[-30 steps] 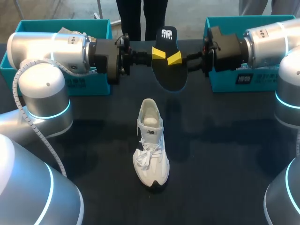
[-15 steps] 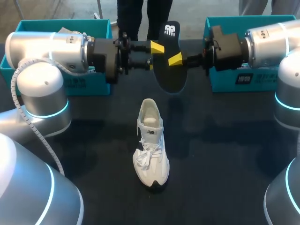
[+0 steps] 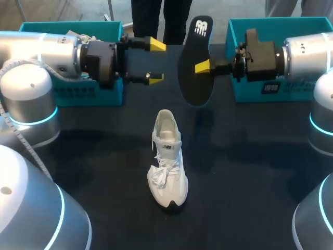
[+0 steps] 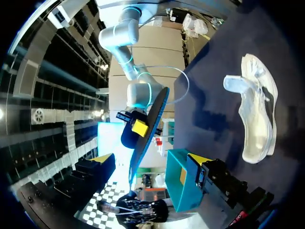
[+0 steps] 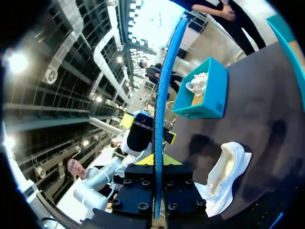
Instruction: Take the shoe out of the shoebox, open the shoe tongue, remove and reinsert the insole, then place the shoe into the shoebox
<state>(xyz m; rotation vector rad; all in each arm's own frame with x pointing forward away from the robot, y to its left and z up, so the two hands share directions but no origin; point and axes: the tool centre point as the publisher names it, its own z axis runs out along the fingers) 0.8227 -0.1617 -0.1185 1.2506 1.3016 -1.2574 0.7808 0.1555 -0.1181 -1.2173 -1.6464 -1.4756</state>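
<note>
The right gripper (image 3: 200,66) was clamped on the insole (image 3: 195,91); the left gripper (image 3: 155,61) was spread empty beside it. Reinsertion was judged next, into the shoe (image 3: 166,156) below.

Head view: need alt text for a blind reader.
The right pincer grips a black insole upright above a dark table, while the left pincer hangs open beside it, apart. A white shoe stands below, toe toward the camera; teal boxes sit at both back corners.

A robotics lab: two silver robot arms, the left arm (image 3: 47,49) and the right arm (image 3: 312,52), flank a black table (image 3: 250,156) carrying teal shoeboxes (image 3: 302,91).
</note>
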